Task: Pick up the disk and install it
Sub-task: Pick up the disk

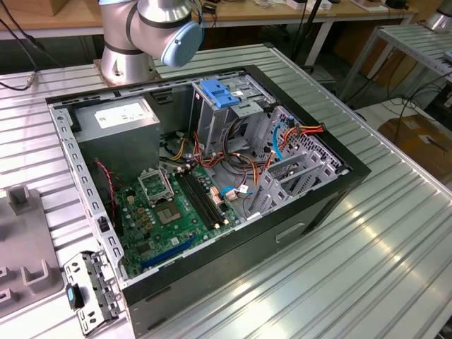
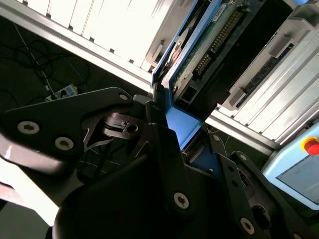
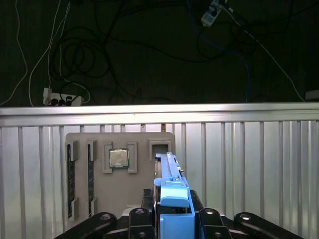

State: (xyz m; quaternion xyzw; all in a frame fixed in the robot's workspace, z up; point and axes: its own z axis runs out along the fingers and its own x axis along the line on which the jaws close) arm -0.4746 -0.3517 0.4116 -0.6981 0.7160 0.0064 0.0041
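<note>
Exterior view: 1 open computer case [image 1: 282, 233] on 1 ribbed worktop [image 1: 367, 261]. Inside it are 1 green motherboard [image 1: 176, 205], 1 grey power-supply box [image 1: 120, 123] at the case's 11 o'clock and 1 metal cage with a blue top [image 1: 219, 99] at 12 o'clock. 1 robot arm [image 1: 152, 32]. 1 loose metal bracket [image 1: 88, 293] at the case's 7 o'clock.

First wrist view: 1 grey parts tray [image 3: 119, 194], 2 memory sticks [image 3: 71, 179], 1 processor chip [image 3: 119, 159], 1 disk [image 3: 172, 189], 1 gripper [image 3: 174, 214], 1 white power strip [image 3: 61, 97].

Second wrist view: 1 pendant [image 2: 294, 169] with 1 red button [image 2: 311, 146].

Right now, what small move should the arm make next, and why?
Probably move sideways toward the computer case: the tool grips the disk edge-on by its blue rail, well above the tray's holders, so moving sideways should not snag it.
</note>
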